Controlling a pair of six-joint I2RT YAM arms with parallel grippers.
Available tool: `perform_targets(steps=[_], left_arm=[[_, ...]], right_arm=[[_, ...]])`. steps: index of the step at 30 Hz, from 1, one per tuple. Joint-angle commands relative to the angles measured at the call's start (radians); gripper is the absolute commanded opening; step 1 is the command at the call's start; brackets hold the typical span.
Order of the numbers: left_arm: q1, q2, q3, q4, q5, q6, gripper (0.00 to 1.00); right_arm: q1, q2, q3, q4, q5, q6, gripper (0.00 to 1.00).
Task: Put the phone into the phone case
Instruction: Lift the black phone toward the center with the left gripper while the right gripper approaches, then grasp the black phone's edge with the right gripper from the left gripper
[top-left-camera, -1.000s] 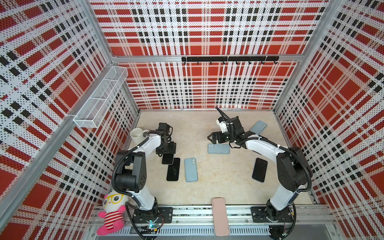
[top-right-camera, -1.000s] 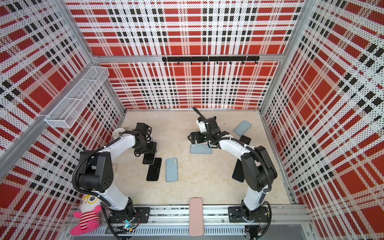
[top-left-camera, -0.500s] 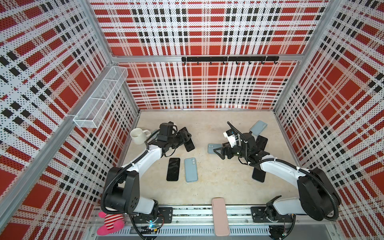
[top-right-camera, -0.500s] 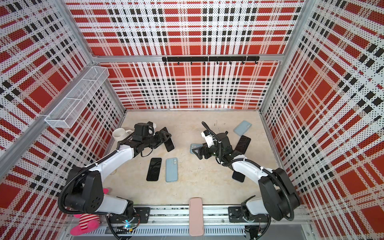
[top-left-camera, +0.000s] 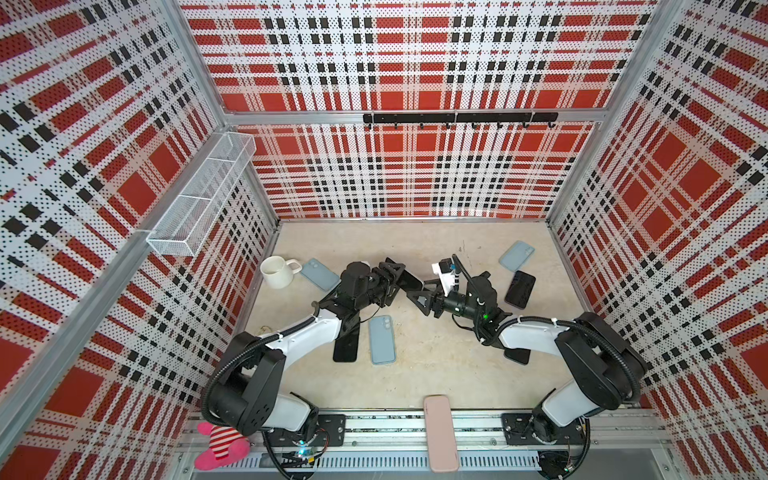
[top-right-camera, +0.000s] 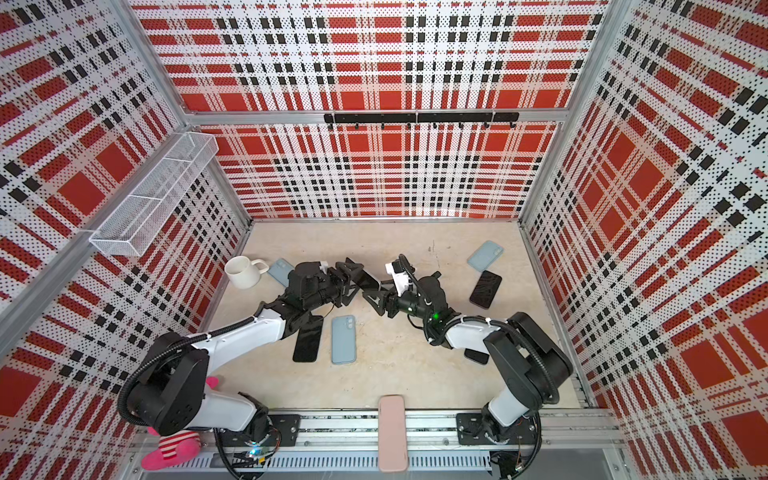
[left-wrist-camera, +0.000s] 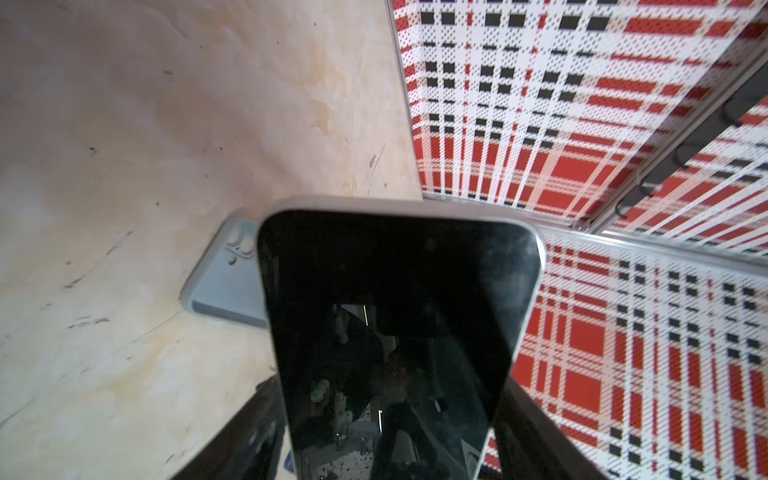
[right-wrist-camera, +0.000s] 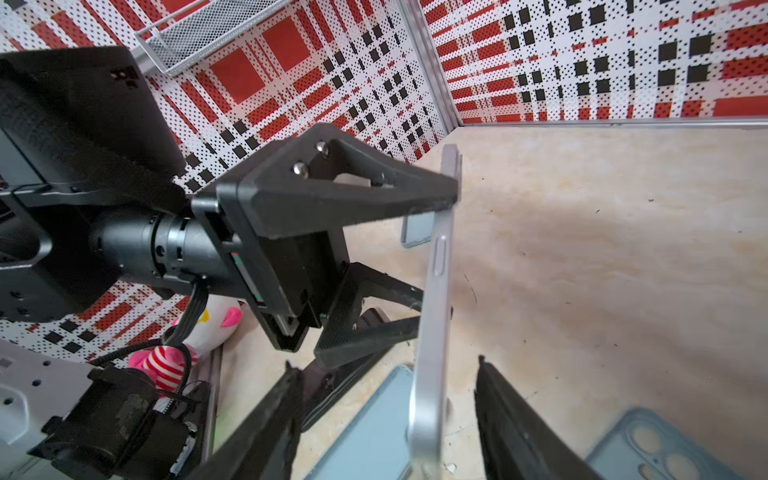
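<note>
Overhead, a white mug (top-left-camera: 277, 272) stood at the table's (top-left-camera: 436, 374) left edge, with a pale blue phone case (top-left-camera: 319, 274) just beside it. Right of these, the left gripper (top-left-camera: 397, 279) was clamped on one end of a black-screened phone (top-left-camera: 411, 281), holding it clear of the table near the middle. The left wrist view showed its fingers (left-wrist-camera: 249, 436) on either side of the dark screen. Nearer the front, a second phone (top-left-camera: 345, 343) and a blue case (top-left-camera: 382, 338) lay flat side by side, the case back up.

Facing in from the right, the right gripper (top-left-camera: 422, 291) had its jaws apart around the phone's free end. In the right wrist view the silver edge stood between its fingers (right-wrist-camera: 519, 428) with a gap on each side. Further right, a third blue case (top-left-camera: 516, 255) and a third phone (top-left-camera: 519, 289) lay close together near the right wall. One more dark phone (top-left-camera: 517, 355) was partly hidden under the right arm. A pink case (top-left-camera: 441, 432) rested on the front rail.
</note>
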Motion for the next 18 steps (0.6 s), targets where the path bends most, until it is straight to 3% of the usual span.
perform_targets(steps=[1, 7, 18], left_arm=[[-0.016, 0.005, -0.005, 0.124, -0.051, -0.110, 0.00], [-0.020, 0.005, -0.006, 0.125, -0.051, -0.108, 0.00], [-0.026, -0.002, -0.006, 0.091, -0.061, -0.100, 0.00]], right_arm=[[0.008, 0.033, 0.002, 0.108, 0.036, 0.015, 0.59], [0.008, 0.026, -0.009, 0.113, 0.056, -0.007, 0.44], [0.009, 0.008, 0.012, 0.000, 0.126, -0.104, 0.37]])
